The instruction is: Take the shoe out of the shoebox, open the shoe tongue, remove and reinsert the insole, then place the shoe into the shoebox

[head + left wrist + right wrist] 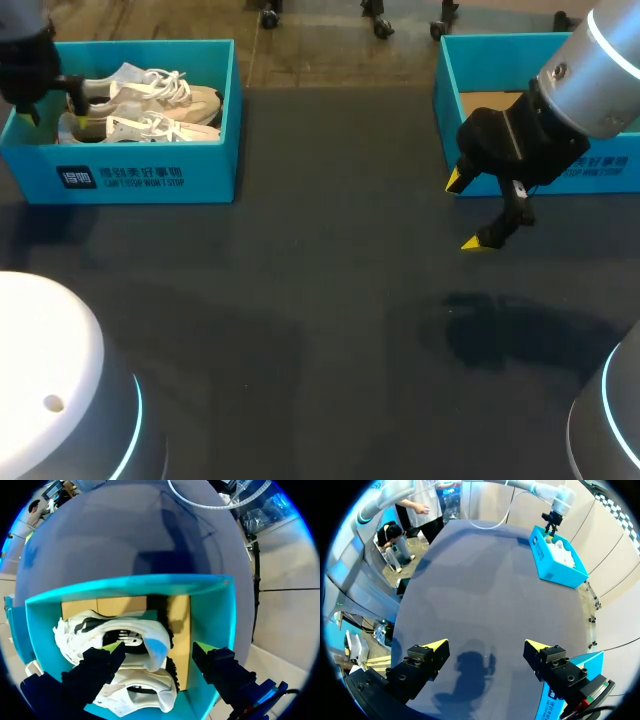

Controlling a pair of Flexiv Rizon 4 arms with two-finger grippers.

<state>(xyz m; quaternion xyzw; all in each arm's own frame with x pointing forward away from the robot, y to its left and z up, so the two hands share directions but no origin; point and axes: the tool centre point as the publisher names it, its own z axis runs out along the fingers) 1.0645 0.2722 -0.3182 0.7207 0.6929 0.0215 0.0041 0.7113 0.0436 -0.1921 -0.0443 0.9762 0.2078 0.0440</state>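
Item: pair of white-and-cream lace-up sneakers [150, 100], lying in the open teal cardboard shoebox [150, 180] on the left arm's side. By estimate you will find them light, with a soft upper and a stiffer heel collar; take hold there. Left gripper [160, 650]: fingers apart over the shoes, holding nothing. Right gripper [465, 212]: fingers apart above the dark table [320, 300], empty.
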